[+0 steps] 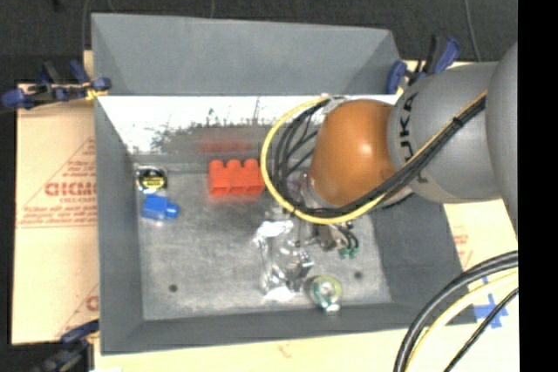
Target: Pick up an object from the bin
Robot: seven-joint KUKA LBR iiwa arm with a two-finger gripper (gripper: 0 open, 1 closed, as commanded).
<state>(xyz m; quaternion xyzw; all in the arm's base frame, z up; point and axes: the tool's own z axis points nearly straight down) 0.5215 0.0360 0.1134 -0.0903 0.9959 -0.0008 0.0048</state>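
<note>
A grey metal bin (192,270) holds a thin scatter of small things while a KUKA arm (453,135) hangs over its right half. Farthest left of the red block (235,177), a small round black-and-yellow case (151,179) lies near the bin's side wall, with a blue plastic piece (159,208) just below it. Both rest loose on the floor, well apart from everything to the block's right.

The red block, studded along its top, sits near the back wall with bare floor around it, which would leave room for a grasp from above. Below and to the right of the block lies a crumpled wrapper (277,261), clear and silvery, its folds standing up unevenly.

The gripper (316,238) hangs lower right of the block, just beside the wrapper's upper edge; whether it touches cannot be told. Nor can it be told whether the gripper is wide or narrow, because the orange wrist cover (349,152) and its looped cables (277,161) stand over it from above. Nothing is seen held.

Farther to the lower right of the block, a small round metal thing (326,293) lies near the front wall, just beside the wrapper's lower edge. Judged by position, the wrapper is the likeliest thing to be picked, though thin, springy folds may slip.
</note>
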